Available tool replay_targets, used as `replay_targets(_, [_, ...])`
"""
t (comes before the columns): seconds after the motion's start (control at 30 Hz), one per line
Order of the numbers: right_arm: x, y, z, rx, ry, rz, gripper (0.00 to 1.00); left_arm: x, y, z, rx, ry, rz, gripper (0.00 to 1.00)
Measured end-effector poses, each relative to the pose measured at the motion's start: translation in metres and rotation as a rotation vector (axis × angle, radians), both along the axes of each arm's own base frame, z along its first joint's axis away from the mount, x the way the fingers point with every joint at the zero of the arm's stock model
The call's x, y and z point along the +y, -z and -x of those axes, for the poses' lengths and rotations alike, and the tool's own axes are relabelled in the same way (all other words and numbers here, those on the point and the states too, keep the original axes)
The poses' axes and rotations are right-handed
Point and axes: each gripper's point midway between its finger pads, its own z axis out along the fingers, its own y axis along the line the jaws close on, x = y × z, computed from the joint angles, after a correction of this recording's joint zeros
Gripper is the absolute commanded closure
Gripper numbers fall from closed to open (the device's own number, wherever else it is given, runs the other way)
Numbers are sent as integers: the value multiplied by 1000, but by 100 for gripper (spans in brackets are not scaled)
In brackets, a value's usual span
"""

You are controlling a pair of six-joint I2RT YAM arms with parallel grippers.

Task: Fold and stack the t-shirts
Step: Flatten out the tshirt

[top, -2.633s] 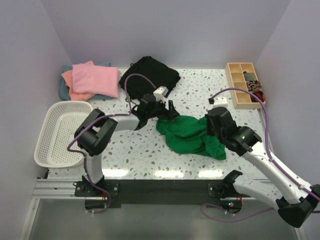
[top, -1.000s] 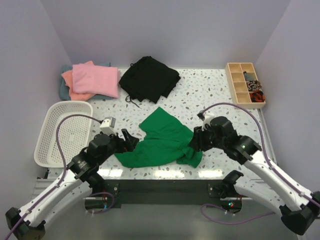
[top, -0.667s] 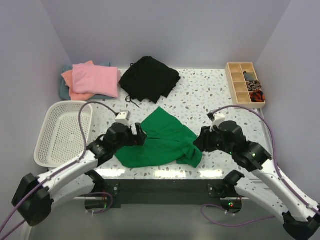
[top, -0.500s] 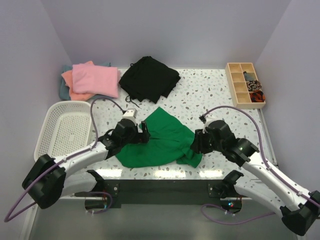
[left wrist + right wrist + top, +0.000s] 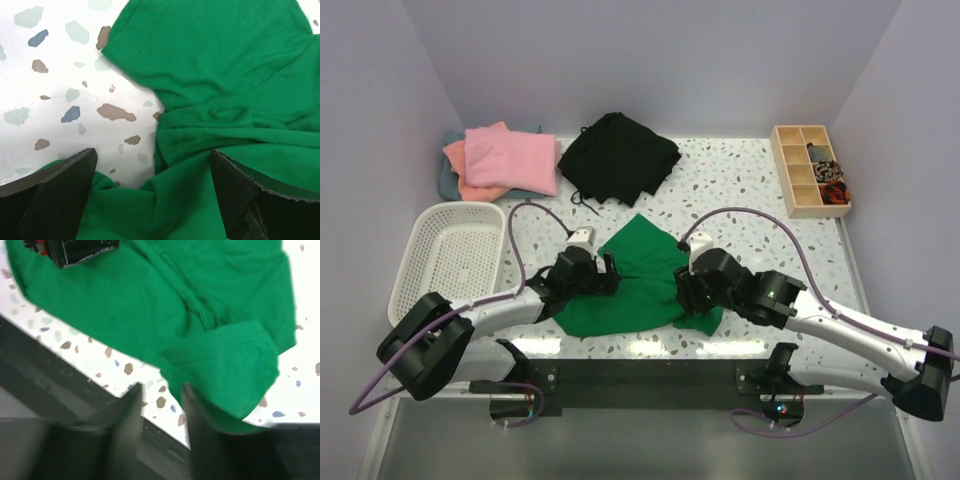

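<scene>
Since swinging in over the green t-shirt (image 5: 635, 285) at the front edge, parked way closer than a second back. Left gripper (image 5: 150, 187): spread wide, straddling the left edge, gripping nothing. Right gripper (image 5: 160, 407): half apart over the near-right sleeve, too blurry to call any pinch. Lying much flatter than that earlier crumple, so probably lining up a first fold, none made yet. Further back: black garment (image 5: 618, 155), then folded pink tee (image 5: 510, 160) far left.

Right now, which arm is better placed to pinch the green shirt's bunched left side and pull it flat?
Left. The left pincer hangs wide open over the green shirt, straddling its creased left part. The right pincer, less open, sits at the opposite, right edge.
</scene>
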Motion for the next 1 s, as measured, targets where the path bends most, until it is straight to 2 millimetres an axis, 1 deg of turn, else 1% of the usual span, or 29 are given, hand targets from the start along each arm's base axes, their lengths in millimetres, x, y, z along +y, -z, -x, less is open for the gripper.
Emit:
replay_targets(0.03, [3, -2, -2, -28, 3, 26, 47, 0, 1, -1, -4, -3, 2, 0])
replay_targets(0.1, [2, -1, -11, -80, 30, 95, 49, -1, 0, -2, -9, -5, 7, 0])
replay_targets(0.23, [-11, 5, -31, -161, 104, 237, 53, -1, 0, -3, -13, -6, 10, 0])
replay_targets(0.3, [-14, 7, -35, -188, 121, 275, 54, -1, 0, -3, -14, -8, 13, 0])
replay_targets(0.4, [-10, 9, -31, -237, 112, 318, 58, 0, 0, -2, -16, -12, 14, 0])
replay_targets(0.5, [-2, 10, -21, -303, 80, 376, 59, 0, 0, -3, -20, -15, 15, 0])
replay_targets(0.53, [3, 9, -16, -328, 60, 406, 58, 0, 0, -3, -21, -16, 15, 0])
replay_targets(0.6, [19, 3, -6, -385, 25, 447, 59, 0, 0, -3, -21, -16, 16, 0])
replay_targets(0.67, [35, -1, 0, -427, 26, 475, 60, 0, 0, -3, -21, -16, 16, 0])
replay_targets(0.7, [42, -1, 2, -443, 38, 484, 60, 0, 0, -3, -21, -16, 16, 0])
replay_targets(0.73, [45, 3, 2, -455, 54, 505, 62, 0, 0, -3, -21, -16, 16, 0])
replay_targets(0.77, [44, 8, 2, -464, 73, 530, 62, 0, 0, -3, -22, -16, 16, 0])
replay_targets(0.83, [36, 23, -1, -475, 112, 591, 62, 0, -1, -3, -23, -17, 17, 0])
replay_targets(0.9, [29, 32, -1, -478, 143, 620, 62, 1, -1, -2, -26, -18, 18, 0])
replay_targets(1.0, [18, 35, -4, -495, 204, 637, 62, 2, -4, -2, -34, -19, 23, 0])
